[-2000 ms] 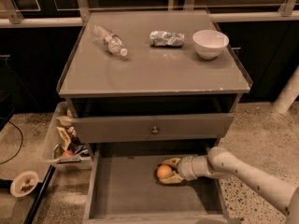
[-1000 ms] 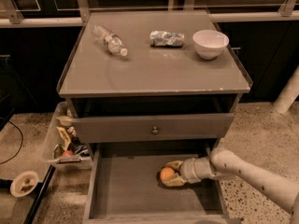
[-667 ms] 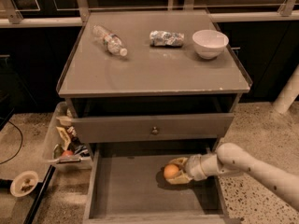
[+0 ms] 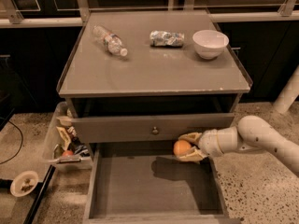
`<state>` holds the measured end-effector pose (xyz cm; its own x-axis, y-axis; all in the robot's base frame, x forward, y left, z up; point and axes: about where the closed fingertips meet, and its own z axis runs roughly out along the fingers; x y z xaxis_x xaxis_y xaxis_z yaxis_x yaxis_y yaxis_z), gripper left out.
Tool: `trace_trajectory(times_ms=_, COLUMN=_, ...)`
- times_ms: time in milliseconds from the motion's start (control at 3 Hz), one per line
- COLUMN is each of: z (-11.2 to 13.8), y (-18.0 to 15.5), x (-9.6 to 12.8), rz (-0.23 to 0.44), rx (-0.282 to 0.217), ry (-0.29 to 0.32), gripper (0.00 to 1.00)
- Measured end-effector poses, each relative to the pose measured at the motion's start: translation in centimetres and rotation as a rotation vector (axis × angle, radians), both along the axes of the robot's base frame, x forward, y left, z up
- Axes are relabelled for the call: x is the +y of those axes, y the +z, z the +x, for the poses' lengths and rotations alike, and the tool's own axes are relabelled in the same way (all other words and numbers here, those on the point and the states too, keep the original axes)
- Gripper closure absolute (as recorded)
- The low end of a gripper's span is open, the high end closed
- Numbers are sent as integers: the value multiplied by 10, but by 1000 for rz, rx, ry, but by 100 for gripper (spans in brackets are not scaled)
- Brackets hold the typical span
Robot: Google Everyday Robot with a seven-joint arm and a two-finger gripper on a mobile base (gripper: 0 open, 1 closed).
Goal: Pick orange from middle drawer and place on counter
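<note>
Camera view, gripper (image 4: pixel 188 147) reached in from the right, fingers (image 4: pixel 190 136) clamped above and below round orange (image 4: pixel 181 148), no long axis to tell, orange was held over right rear of open middle drawer (image 4: pixel 140 195), below bench (image 4: pixel 149 71).

Counter (image 4: pixel 154 76): bottle (image 4: pixel 109 40) lying on its side near the back left corner. Can (image 4: pixel 167 38) on its side by the back edge, about midway along. Bowl (image 4: pixel 210 43) upright near the back right corner, right of the can. Front half of the top bare.

Under the front edge: drawer panel (image 4: pixel 117 129), knob (image 4: pixel 154 130) at its middle. Below that, the middle drawer (image 4: pixel 154 190) pulled out forward.

Gripper (image 4: pixel 183 147) reaches in from the right, over the drawer's back right part, just below the panel. Its fingers clasp the orange (image 4: pixel 181 147), above the drawer floor.

Bin (image 4: pixel 50 141) on the floor beside the cabinet's left side.
</note>
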<state>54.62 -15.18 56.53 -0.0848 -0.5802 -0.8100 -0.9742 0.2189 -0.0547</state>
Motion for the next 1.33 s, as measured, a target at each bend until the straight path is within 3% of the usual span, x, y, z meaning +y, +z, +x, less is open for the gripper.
trace_trajectory(times_ms=667, z=-8, y=1, x=7, rz=-37, rx=-11, ry=23, gripper=100)
trace_trajectory(times_ms=1000, z=-27, y=39, x=23, rz=-76, rx=-95, ry=91, gripper=100)
trace_trajectory(times_ms=1333, z=-45, y=103, x=45, rz=-124, rx=-212, ry=185, gripper=100)
